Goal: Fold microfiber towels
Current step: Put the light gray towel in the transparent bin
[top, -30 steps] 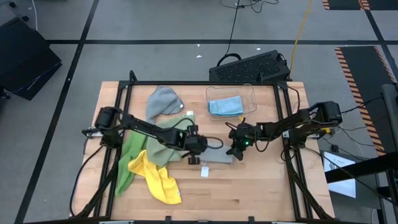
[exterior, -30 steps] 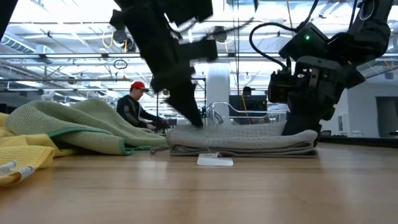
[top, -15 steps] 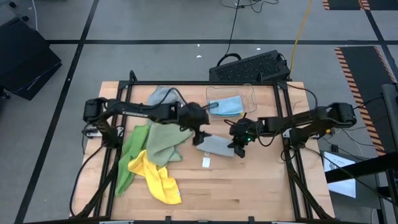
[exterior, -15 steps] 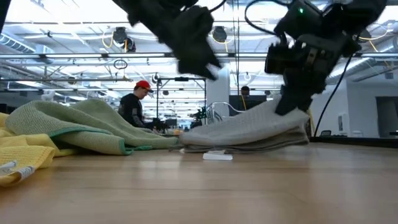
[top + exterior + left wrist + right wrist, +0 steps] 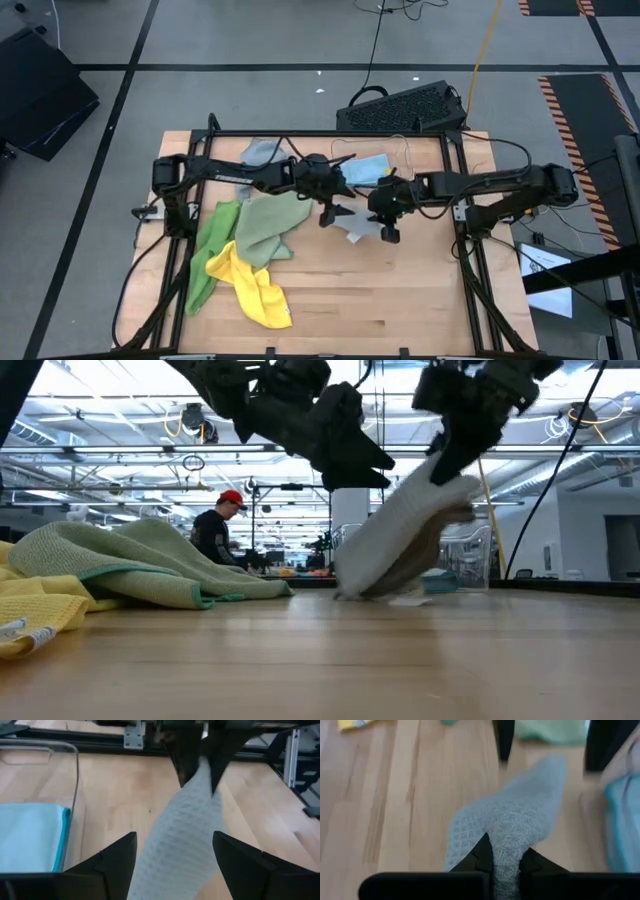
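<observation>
A folded grey microfiber towel (image 5: 400,540) slants up from the table, with my right gripper (image 5: 452,458) shut on its raised end. My left gripper (image 5: 380,465) hovers open just left of it and above it. In the left wrist view the towel (image 5: 180,845) shows between the open fingers, and I see no touch. A sage green towel (image 5: 265,225), a bright green one (image 5: 205,250) and a yellow one (image 5: 255,285) lie crumpled at the left. Another grey towel (image 5: 258,152) lies at the far left, partly under the left arm. A light blue towel (image 5: 365,168) lies in the bin. My right gripper pinches the folded towel's raised end (image 5: 507,842) between its two fingers, several layers together. The fingers come slanting down from the table's right side. The towel hangs tilted below them, with its lower end (image 5: 350,588) resting on the table.
A clear plastic bin (image 5: 402,150) stands at the far edge, just behind both grippers. The pile of towels takes up the left half. Bare wood lies at the near right (image 5: 400,300). A person shows in the room beyond the table.
My right gripper has risen with one end of the grey towel. The towel has gone from lying flat to slanting steeply, and its other end has stayed on the table. My left gripper has come off the towel, lifted, tipped toward level, and moved toward the far edge.
</observation>
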Controlling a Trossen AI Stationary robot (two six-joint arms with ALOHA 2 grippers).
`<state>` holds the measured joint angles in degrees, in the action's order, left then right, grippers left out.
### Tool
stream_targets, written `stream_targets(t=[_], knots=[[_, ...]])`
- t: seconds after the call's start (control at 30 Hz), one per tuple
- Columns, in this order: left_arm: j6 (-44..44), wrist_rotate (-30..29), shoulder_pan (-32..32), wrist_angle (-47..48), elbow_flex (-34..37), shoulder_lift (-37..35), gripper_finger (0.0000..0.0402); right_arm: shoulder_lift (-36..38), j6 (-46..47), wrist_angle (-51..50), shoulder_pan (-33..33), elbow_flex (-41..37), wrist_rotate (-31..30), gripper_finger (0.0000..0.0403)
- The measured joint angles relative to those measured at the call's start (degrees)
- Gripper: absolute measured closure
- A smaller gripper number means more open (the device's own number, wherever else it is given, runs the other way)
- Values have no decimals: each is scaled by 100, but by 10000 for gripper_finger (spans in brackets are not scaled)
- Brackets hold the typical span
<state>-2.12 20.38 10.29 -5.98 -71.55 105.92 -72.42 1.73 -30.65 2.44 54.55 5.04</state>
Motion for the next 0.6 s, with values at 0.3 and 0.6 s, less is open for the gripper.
stream_targets(t=[0.3,0.6], knots=[[1475,-349,313,77,-22,-391,161,1,-608,-1492,778,1370,559,387],[2328,-2100,612,821,-17,-1684,196,-74,-866,-2311,2023,2292,921,387]])
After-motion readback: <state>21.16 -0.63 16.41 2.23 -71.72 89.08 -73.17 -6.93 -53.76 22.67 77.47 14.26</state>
